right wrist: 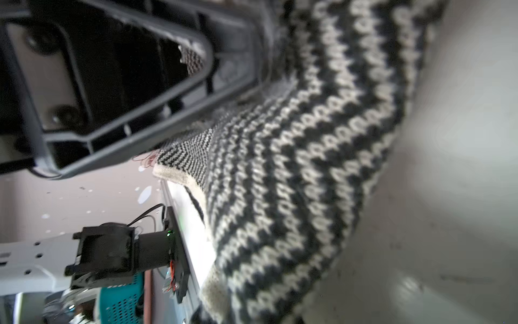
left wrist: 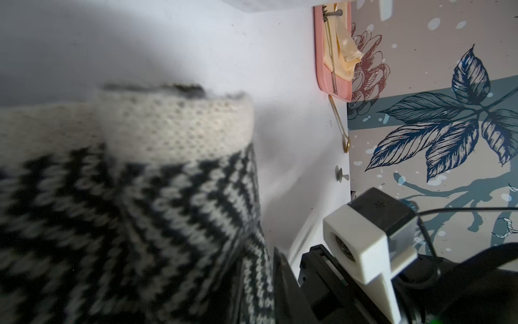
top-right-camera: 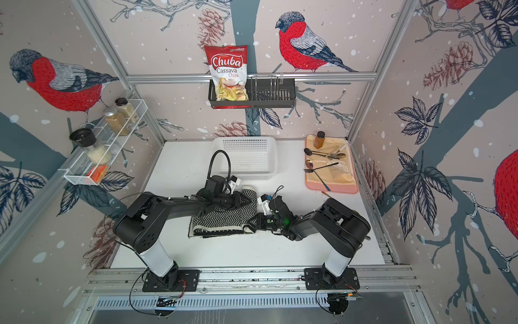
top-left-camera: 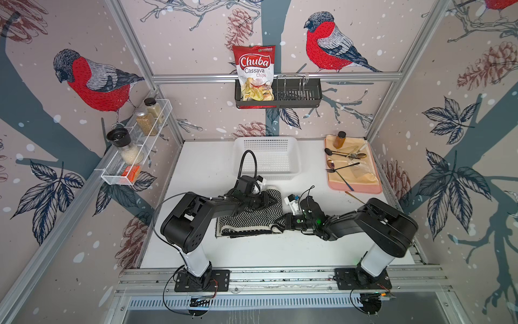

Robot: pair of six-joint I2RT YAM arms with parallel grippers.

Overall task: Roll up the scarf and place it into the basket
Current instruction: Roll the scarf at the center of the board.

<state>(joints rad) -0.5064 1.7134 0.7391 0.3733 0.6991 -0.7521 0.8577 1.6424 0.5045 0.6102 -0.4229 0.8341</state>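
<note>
Clamped shut, the right end effector (top-left-camera: 281,221) sits in both top views at the right-hand end of the long black-and-white knitted scarf (top-left-camera: 249,217), apparently pinching the cloth. The left end effector (top-left-camera: 267,199) hangs over the scarf's far edge, its opening hidden. The scarf lies as a partly gathered bundle on the white worktop (top-left-camera: 196,174), its long axis running across from one arm to the other. The white perforated plastic basket (top-left-camera: 272,160) stands empty just beyond it, nearer the left end effector.

In the left wrist view, a cream-edged fold of the scarf (left wrist: 168,134) fills much of the left half of the frame. No jaws show, so I cannot tell their state.

In the right wrist view, the zigzag knit (right wrist: 308,182) runs beside a black ribbed finger (right wrist: 117,137) and seems caught against it.
</note>
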